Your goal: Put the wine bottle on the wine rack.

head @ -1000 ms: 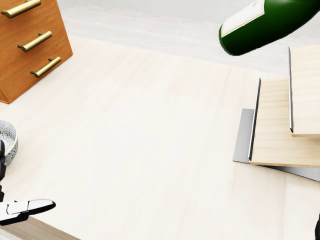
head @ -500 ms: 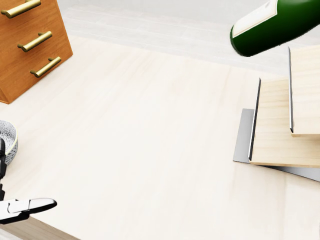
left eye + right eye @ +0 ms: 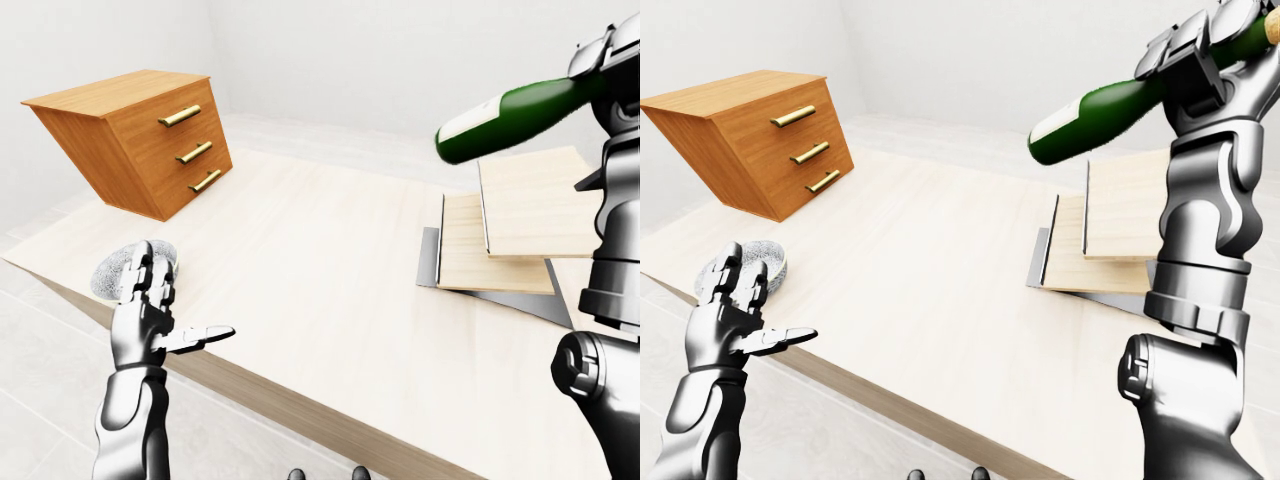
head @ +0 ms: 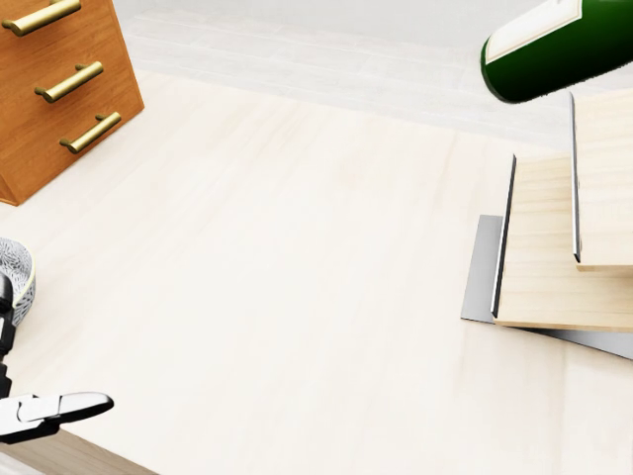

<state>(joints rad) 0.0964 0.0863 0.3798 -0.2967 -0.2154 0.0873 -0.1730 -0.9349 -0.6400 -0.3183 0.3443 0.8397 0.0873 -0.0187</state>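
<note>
One risk we note: right hand [image 3: 1188,62] clamps the tilted wine bottle [image 3: 1102,110] aloft above the wine rack [image 3: 1110,228]; a slip drops it onto the bench [image 3: 930,270]. Left hand [image 3: 732,318] splayed, empty.

1. The pale table [image 3: 300,260] lies bare across its whole middle, giving a hand wide passage between the chest of drawers [image 3: 140,140] at the left-eye view's upper left and the wine rack [image 3: 515,225] at its right.
2. The rack's stepped wooden boards rise from the tabletop and block low passage on the right.
3. The wine bottle [image 3: 1100,110], held tilted in the right hand [image 3: 1185,60], hangs above the rack, clear of its boards.
4. A patterned bowl [image 3: 745,265] stands at the table's left edge just beside the open left hand [image 3: 735,320].
</note>
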